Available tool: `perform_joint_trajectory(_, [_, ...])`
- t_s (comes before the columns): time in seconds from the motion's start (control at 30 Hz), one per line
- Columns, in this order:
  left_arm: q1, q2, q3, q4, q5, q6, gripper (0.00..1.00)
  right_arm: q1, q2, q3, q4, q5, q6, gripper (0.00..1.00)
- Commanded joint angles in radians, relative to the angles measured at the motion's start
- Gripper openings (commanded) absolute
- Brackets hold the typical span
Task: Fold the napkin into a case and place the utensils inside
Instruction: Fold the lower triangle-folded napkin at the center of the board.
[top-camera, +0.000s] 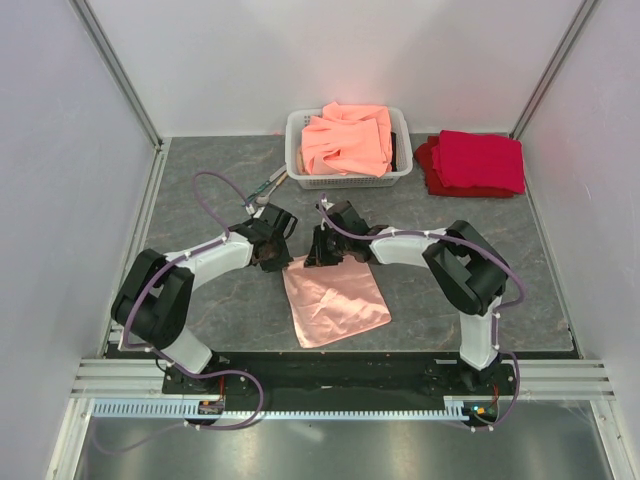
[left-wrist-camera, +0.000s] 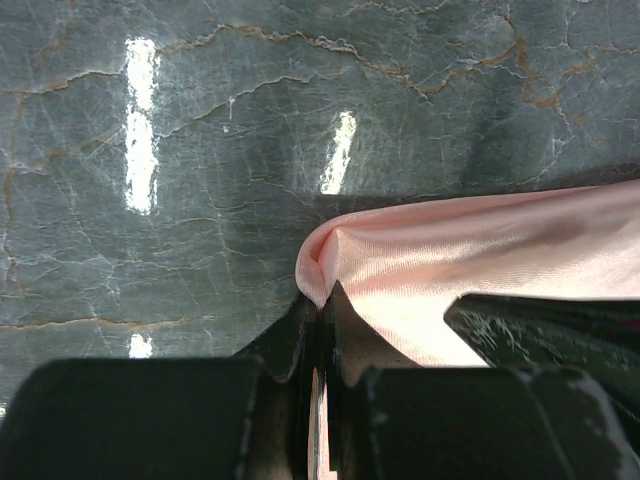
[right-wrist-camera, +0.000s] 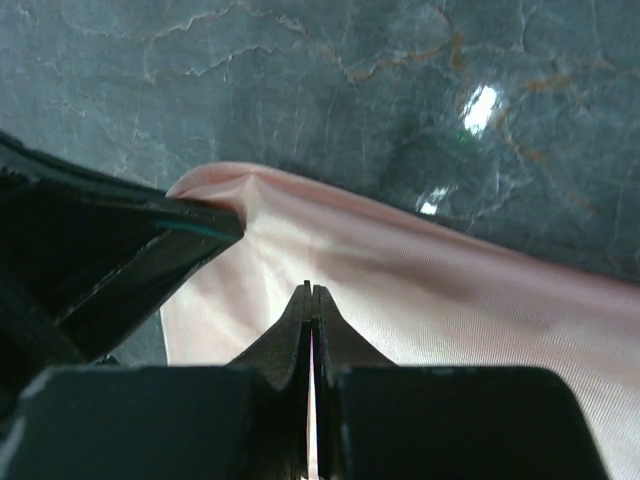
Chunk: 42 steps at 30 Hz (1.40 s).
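Note:
The pale-pink napkin (top-camera: 335, 300) lies spread on the grey marble table between the arms. My left gripper (top-camera: 275, 258) is shut on its far left corner; in the left wrist view the cloth (left-wrist-camera: 480, 250) puckers at my shut tips (left-wrist-camera: 320, 300). My right gripper (top-camera: 318, 258) is just to the right on the same far edge, shut, with a pink sliver between its jaws (right-wrist-camera: 312, 290) and the napkin (right-wrist-camera: 430, 300) spreading beyond. The left finger (right-wrist-camera: 110, 250) shows in the right wrist view. Teal-handled utensils (top-camera: 268, 186) lie left of the basket, apart from both grippers.
A white basket (top-camera: 296, 150) heaped with orange-salmon cloths (top-camera: 348, 140) stands at the back centre. A stack of deep red folded cloths (top-camera: 475, 162) lies at the back right. White walls close in the left, right and back sides.

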Motion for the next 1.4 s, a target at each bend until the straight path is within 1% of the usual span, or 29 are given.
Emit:
perform_joint_trajectory(0.0, [0.003,-0.042,0.005,0.027,0.007,0.03,0.02,-0.003,0.053,0.066,0.023,-0.025,-0.039,0.0])
perform_joint_trajectory(0.17, [0.002,-0.064,0.021,0.024,0.045,0.015,0.02,-0.003,0.105,0.043,0.054,-0.026,-0.027,0.0])
perform_joint_trajectory(0.3, [0.002,-0.072,0.055,0.024,0.12,-0.019,0.02,-0.003,0.128,0.033,0.068,-0.032,-0.021,0.0])
perform_joint_trajectory(0.43, [-0.006,-0.03,0.103,0.037,0.143,-0.043,0.02,-0.003,0.139,0.026,0.089,-0.049,-0.011,0.0])
perform_joint_trajectory(0.47, [-0.008,0.0,0.124,0.04,0.143,-0.052,0.02,-0.003,0.137,0.025,0.092,-0.052,-0.008,0.0])
perform_joint_trajectory(0.5, [-0.009,0.014,0.135,0.042,0.18,-0.06,0.02,-0.003,0.135,0.026,0.092,-0.055,-0.005,0.0])
perform_joint_trajectory(0.57, [-0.014,0.052,0.156,0.053,0.197,-0.077,0.02,-0.004,0.134,0.03,0.092,-0.077,-0.001,0.0])
perform_joint_trajectory(0.73, [-0.018,0.094,0.173,0.059,0.188,-0.094,0.02,-0.014,0.067,0.023,0.055,-0.077,-0.001,0.0])
perform_joint_trajectory(1.03, [-0.023,0.083,0.166,0.062,0.177,-0.095,0.02,-0.031,-0.065,-0.001,-0.037,-0.06,-0.024,0.0])
perform_joint_trajectory(1.17, [-0.023,0.077,0.159,0.062,0.169,-0.1,0.02,-0.033,-0.108,-0.071,-0.028,-0.051,-0.025,0.0])
perform_joint_trajectory(1.37, [-0.034,0.077,0.166,0.062,0.165,-0.135,0.02,-0.031,-0.085,-0.157,0.037,-0.056,-0.007,0.0])
